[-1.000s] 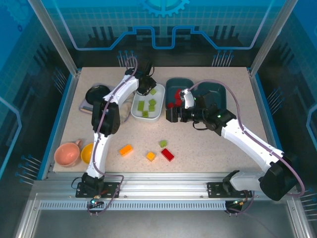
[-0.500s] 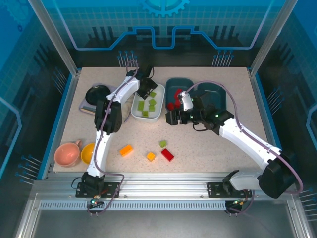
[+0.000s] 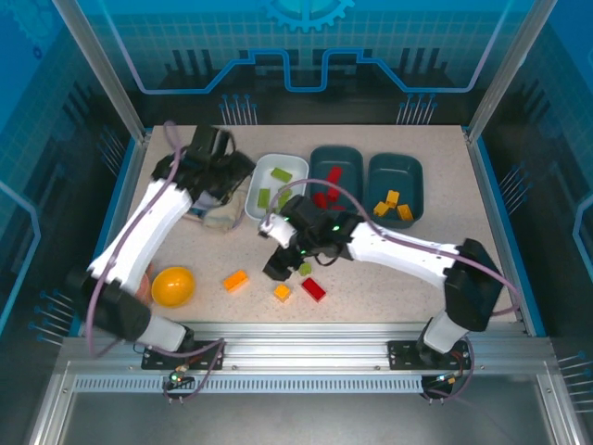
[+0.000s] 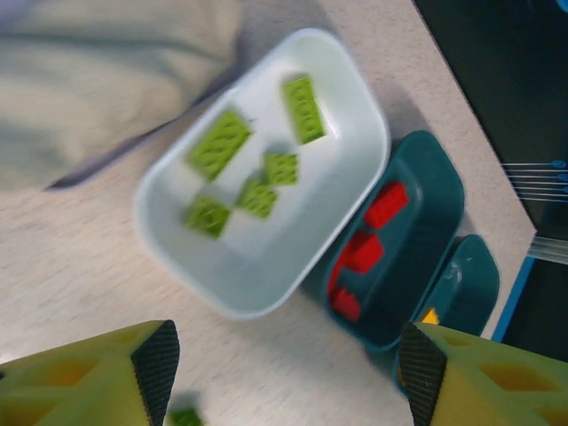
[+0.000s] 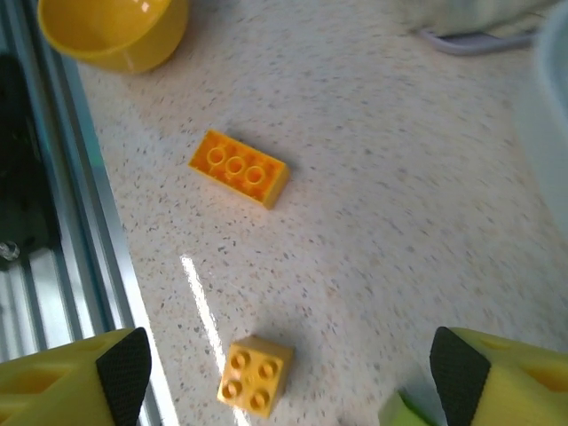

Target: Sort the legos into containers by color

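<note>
Upper left of the overhead frame: the left hand, poised a second ago over the far end of the white tray, has been drawn back and is seen released, fingers spread and nothing between them. Five green legos are left lying in that tray, so a delivery there is judged complete. At lower centre, the right hand has been swung down from the middle teal tray, where red legos are gathered. It is held open and empty above the loose pieces. Four pieces are still to be sorted: a long orange brick, a small orange brick, a green brick and a red brick, all near one another at lower centre. The long orange brick, lying ahead of the spread fingers, is judged the likely next pick. At right, orange legos are seen in the right teal tray. The speckled beige tabletop is edged in blue, with a yellow bowl at lower left and an aluminium rail along the bottom. The whole is enclosed by blue-lit translucent panels.
</note>
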Robot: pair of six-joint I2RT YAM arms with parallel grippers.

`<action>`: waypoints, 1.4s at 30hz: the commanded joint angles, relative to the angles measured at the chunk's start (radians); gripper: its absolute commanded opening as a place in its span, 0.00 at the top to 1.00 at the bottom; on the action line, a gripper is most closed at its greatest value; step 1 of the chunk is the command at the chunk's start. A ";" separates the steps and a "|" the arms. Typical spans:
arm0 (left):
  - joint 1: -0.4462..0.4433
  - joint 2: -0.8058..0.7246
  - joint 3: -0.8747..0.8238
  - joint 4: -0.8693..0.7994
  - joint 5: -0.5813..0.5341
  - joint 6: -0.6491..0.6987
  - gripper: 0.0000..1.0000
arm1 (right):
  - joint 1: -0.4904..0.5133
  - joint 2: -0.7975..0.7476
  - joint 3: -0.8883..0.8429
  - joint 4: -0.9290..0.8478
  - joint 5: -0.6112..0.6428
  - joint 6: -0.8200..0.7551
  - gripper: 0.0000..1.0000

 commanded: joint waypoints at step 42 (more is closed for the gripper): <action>0.010 -0.737 -0.370 -0.356 0.031 -0.074 0.25 | 0.111 0.794 0.791 -0.326 0.144 0.025 0.59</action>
